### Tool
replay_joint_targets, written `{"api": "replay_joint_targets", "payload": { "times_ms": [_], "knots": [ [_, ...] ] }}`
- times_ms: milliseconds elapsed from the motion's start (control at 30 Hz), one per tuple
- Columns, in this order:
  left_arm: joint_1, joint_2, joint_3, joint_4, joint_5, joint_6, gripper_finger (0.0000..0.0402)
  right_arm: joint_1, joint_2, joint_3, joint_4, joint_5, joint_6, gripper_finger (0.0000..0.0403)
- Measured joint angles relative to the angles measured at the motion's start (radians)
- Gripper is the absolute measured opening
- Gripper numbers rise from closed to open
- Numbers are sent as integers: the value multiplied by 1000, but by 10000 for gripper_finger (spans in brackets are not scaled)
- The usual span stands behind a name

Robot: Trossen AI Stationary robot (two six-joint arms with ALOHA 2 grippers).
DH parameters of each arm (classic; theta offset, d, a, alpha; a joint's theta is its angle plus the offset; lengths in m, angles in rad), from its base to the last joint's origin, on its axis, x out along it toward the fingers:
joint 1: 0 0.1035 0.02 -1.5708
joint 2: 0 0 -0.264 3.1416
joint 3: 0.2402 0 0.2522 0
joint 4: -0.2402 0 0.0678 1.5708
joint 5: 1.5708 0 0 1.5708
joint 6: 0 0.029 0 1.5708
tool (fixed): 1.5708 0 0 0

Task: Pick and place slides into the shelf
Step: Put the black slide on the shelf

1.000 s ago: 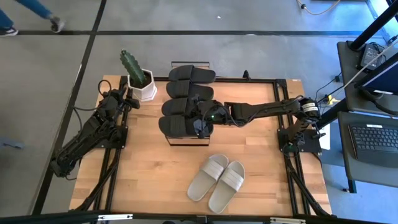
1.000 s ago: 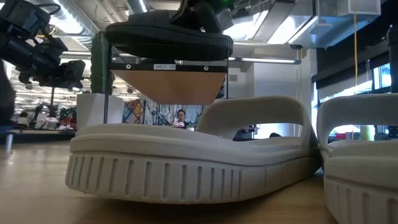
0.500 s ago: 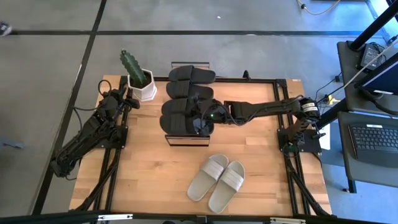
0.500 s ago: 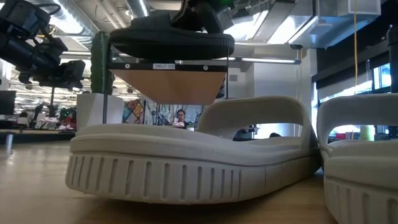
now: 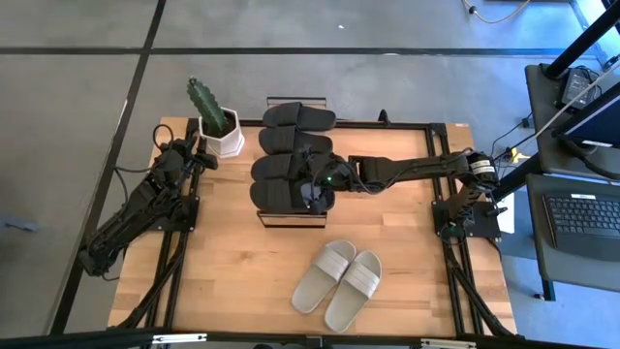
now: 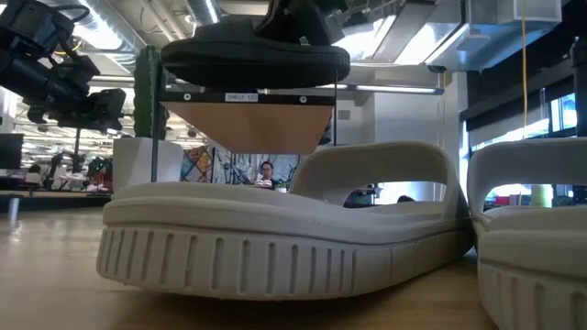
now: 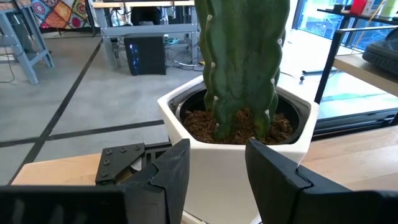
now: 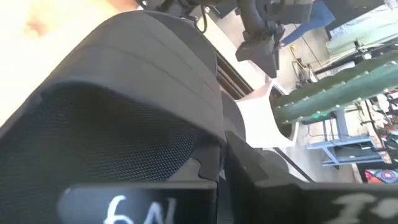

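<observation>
Four black slides lie side by side across the shelf, whose light wood top stands near the table's far middle. My right gripper reaches in from the right and is shut on the nearest black slide, which the low view shows on the shelf top. The grey-beige pair rests sole-down on the table near the front edge and fills the low view. My left gripper waits open at the far left, beside the cactus pot. My right gripper holds the nearest black slide by its wide strap, at the strap's edge toward the table's right. It comes slanting down from the right. The gripper's own body hides how the fingers close on the strap. The slide's sole lies level on the shelf top.
The white cactus pot stands at the shelf's far left corner, close to my left gripper. Bare wood lies between the shelf and the grey pair, and on the table's left and right sides. A dark frame rims the table.
The black slide in my right gripper has shifted slightly toward the table's right on the shelf top, the gripper moving with it and staying shut.
</observation>
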Motion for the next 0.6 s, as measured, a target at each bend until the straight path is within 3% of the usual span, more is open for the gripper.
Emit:
{"api": "replay_joint_targets", "payload": {
  "times_ms": [600],
  "knots": [
    [0,0,0,0,0,0,147,-12,17,0,32,-26,-4,10]
  ]
}}
